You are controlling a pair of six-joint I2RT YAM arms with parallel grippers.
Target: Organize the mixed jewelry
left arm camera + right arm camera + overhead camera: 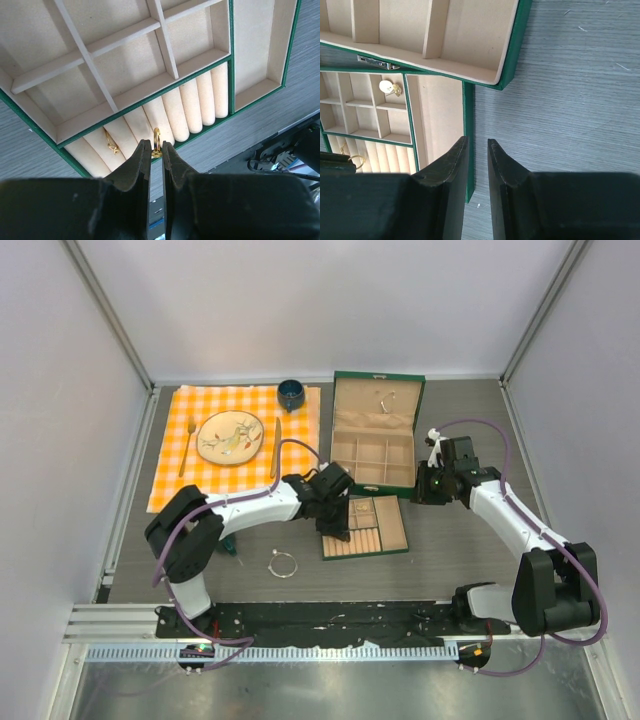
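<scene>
where the left arm reaches: over the near left part of the tray, above its ring rolls
left gripper: fingertips pinched on a small gold ring, which is held just above the rolls
second gold ring: seated in a groove of the same rolls, just left of the held one
right gripper: jaws a narrow gap apart with nothing between them, over the table beside the tray's right edge
pearl stud: in one small compartment of the tray
wire bangle: flat on the table, near the tray's left side and apart from it
box: green, lid up, beige dividers, just behind the tray
plate: on an orange checked cloth, with a leafy branch painted on it
cutlery: gold fork left of the plate, gold knife right of it
</scene>
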